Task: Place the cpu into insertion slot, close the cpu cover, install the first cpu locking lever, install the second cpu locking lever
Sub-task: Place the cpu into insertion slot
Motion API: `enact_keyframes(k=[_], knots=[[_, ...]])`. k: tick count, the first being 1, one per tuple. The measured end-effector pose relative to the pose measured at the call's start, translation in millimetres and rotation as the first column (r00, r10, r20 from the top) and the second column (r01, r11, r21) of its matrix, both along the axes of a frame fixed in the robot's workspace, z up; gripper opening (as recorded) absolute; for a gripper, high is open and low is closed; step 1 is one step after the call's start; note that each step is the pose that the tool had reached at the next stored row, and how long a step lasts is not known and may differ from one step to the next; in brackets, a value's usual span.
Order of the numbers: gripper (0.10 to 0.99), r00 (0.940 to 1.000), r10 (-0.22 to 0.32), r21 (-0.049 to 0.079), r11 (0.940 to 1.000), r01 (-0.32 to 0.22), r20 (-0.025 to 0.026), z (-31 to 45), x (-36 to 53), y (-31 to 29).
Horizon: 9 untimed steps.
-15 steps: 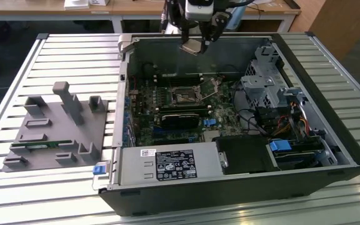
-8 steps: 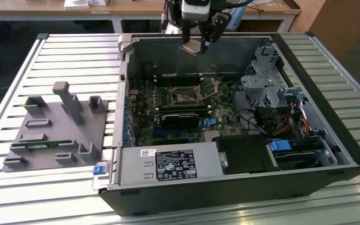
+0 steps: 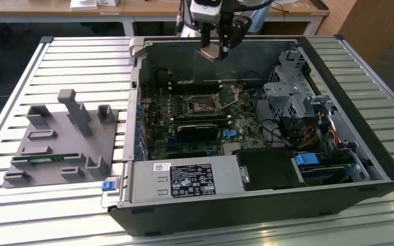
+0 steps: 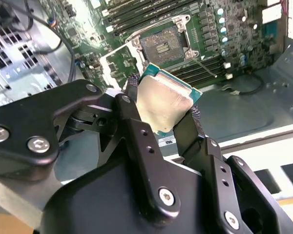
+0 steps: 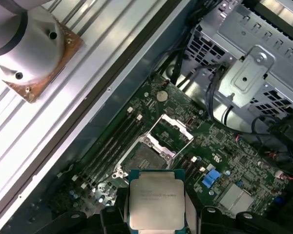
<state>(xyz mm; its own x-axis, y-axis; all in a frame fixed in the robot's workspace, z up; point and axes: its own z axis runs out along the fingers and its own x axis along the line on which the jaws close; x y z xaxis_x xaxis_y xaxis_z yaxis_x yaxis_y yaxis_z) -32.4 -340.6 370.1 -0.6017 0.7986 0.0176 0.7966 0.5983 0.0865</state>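
- A black two-fingered pincer point(image 4: 163, 105) pinches the cpu point(image 5: 156, 202), a flat square chip with a dull silver top, by two opposite edges, high over the far side of an open black computer case point(image 3: 252, 215).
- The square insertion slot point(image 5: 144, 158), dark-centred in a silvery frame, lies bare on the green motherboard point(image 5: 224, 146) below, well apart from the chip. The thin silvery cpu cover point(image 5: 173, 131) stands swung open beside it.
- Seating it well likely calls for a level chip, edges squared to the slot, no sideways drag.
- The case rests on a slatted metal worktop point(image 3: 60, 56).
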Motion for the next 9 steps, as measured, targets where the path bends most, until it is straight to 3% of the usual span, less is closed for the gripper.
enact_keyframes(k=[3,9], knots=[[0.541,0.9985,-0.054,0.0,0.9985,0.054,0.0,-0.7,0.0,0.0],[0.541,0.9901,-0.141,0.0,0.9901,0.141,0.0,-1.7,0.0,0.0]])
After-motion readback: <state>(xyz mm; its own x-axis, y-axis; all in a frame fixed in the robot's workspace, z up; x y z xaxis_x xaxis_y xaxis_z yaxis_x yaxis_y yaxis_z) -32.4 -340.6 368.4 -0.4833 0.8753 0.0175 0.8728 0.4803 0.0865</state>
